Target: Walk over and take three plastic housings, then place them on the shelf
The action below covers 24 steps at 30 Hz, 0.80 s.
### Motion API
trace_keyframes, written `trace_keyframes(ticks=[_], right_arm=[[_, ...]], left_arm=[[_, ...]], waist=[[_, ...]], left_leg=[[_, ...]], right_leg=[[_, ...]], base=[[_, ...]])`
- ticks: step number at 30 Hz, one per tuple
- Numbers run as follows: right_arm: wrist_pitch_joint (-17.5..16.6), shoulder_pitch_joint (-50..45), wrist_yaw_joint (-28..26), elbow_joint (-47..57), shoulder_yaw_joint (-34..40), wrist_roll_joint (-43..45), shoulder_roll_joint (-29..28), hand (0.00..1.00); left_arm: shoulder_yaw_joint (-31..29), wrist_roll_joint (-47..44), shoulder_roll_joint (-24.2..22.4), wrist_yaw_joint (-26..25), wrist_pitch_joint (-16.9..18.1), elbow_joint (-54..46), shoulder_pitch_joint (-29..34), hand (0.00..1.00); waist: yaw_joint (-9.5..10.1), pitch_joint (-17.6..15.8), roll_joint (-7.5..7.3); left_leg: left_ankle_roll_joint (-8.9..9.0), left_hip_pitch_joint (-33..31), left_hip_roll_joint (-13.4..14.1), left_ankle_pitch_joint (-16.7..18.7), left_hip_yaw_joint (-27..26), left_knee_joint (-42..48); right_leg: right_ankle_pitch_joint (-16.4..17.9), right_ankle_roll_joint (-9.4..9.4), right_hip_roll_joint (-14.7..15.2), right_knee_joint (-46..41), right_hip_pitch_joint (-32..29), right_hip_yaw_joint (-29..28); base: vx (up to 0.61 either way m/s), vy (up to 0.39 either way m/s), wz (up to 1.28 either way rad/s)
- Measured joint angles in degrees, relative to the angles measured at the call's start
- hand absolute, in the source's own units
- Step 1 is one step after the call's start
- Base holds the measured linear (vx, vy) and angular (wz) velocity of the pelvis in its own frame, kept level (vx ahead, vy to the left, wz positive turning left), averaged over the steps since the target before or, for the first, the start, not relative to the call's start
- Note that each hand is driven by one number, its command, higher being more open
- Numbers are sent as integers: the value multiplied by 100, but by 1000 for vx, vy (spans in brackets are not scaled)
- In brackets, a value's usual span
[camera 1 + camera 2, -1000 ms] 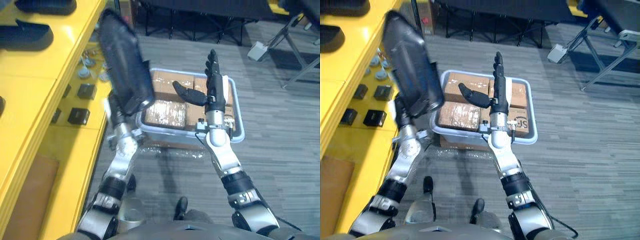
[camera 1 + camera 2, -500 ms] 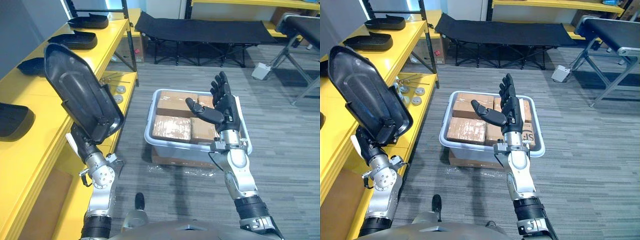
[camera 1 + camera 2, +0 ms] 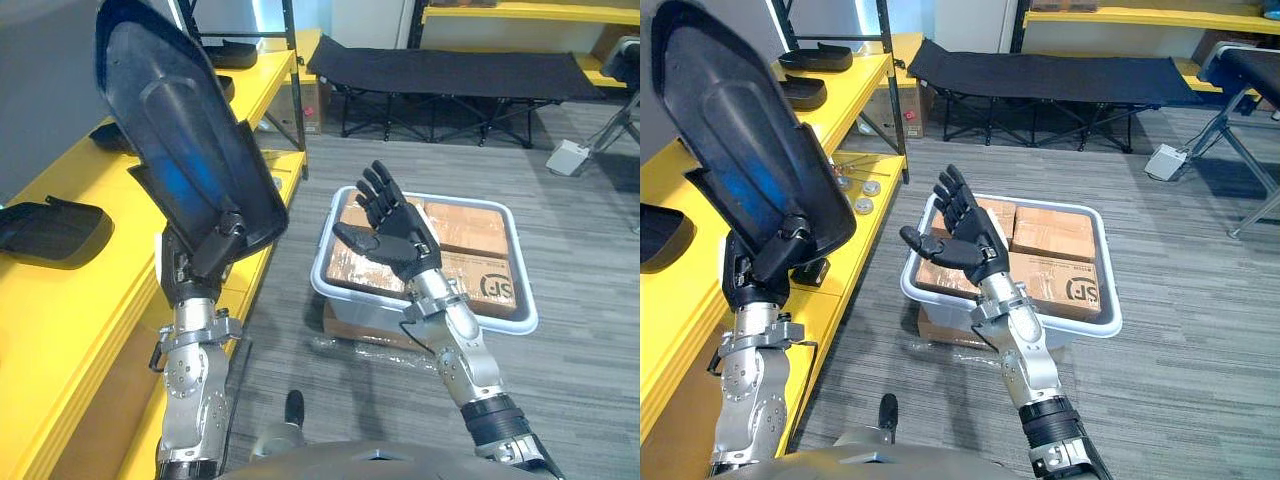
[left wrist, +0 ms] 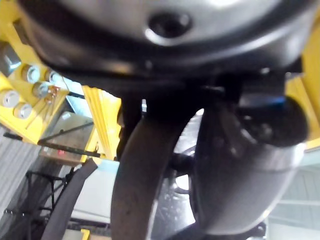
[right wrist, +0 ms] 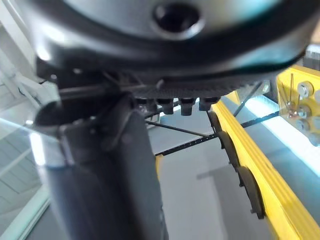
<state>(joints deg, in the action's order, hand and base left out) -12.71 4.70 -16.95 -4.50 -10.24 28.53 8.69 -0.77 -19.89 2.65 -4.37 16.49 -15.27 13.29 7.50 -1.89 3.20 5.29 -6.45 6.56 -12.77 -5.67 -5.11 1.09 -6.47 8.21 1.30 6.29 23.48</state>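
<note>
Black plastic housing [image 3: 190, 150], a long shallow shell, was held up on end at the left, its lower end clamped in the left hand [image 3: 203, 262] beside the yellow shelf [image 3: 60, 300]. The right hand [image 3: 395, 228] was raised, fingers spread and empty, over the white tub of cardboard boxes [image 3: 370, 300]. Similar dark housings [image 3: 815, 58] were seen lying on the shelf, so the placing was judged partly done, with the held one left to be set down

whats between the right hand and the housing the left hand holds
Nothing: in the left eye view, the gap from right hand to the black housing in the left hand is bare, grey floor behind.
</note>
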Motion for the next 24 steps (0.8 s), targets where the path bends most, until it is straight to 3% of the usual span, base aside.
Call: trace_keyframes(ticks=[4,12,24], right_arm=[[2,54,-22,-49,-216,-1,2,100],[121,132,15,-165,-550,-5,4,100],[382,315,27,-179,-815,49,119,100]], left_arm=[[60,3,13,352,-1,-75,76,0],[221,29,69,445,-1,-119,100,0],[227,1358,60,-663,6,-121,119,0]], waist=[[12,4,-6],[64,59,-53],[174,118,-115]], left_leg=[[25,-7,-4,19,46,-2],[29,-101,-7,9,141,-2],[33,-104,4,13,139,0]], right_leg=[[59,46,5,-25,-1,49],[73,57,-13,-26,-39,135],[76,62,-27,-19,-45,131]], base=[[-23,-2,4],[-28,-3,6],[0,0,0]])
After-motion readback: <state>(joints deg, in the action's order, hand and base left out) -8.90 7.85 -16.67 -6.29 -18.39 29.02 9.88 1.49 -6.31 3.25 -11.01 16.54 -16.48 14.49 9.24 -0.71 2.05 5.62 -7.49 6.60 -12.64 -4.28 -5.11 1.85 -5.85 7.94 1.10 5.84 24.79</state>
